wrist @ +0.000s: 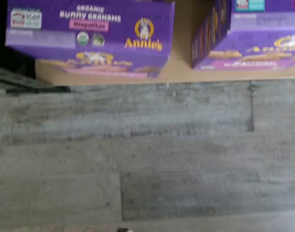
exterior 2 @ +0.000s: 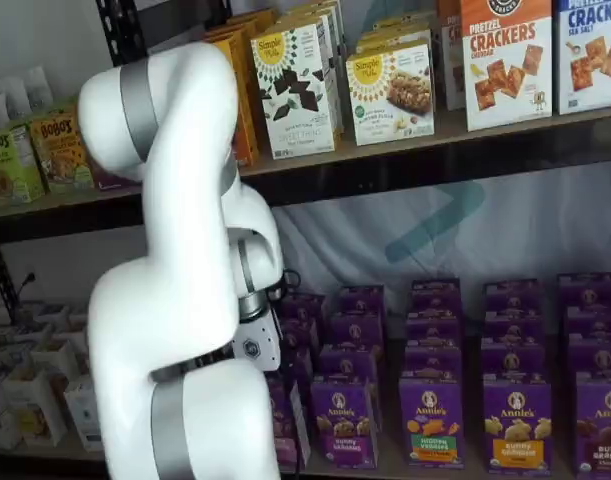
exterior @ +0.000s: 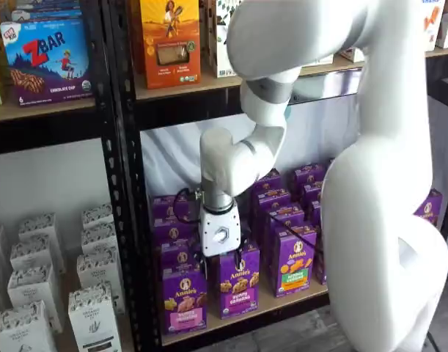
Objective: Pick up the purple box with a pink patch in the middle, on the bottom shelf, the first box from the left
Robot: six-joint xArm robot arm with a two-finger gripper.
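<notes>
The purple box (exterior: 183, 299) with a pink patch stands upright at the left end of the bottom shelf (exterior: 282, 302), partly hidden by the arm in a shelf view (exterior 2: 285, 425). In the wrist view its top (wrist: 89, 34) reads "Bunny Grahams Neapolitan", and the pink front shows below it. My gripper (exterior: 222, 258) hangs in front of the purple rows, just above and right of that box and touching nothing. Its white body shows clearly, but the fingers are hard to make out against the cartons. It holds nothing and stands open.
A "Bunny Grahams" carton (exterior: 237, 284) and one with an orange-and-green patch (exterior: 293, 265) stand to the right. A black upright (exterior: 128, 220) borders the left. White cartons (exterior: 92, 308) fill the neighbouring bay. Grey plank floor (wrist: 147, 154) lies before the shelf edge (wrist: 181, 72).
</notes>
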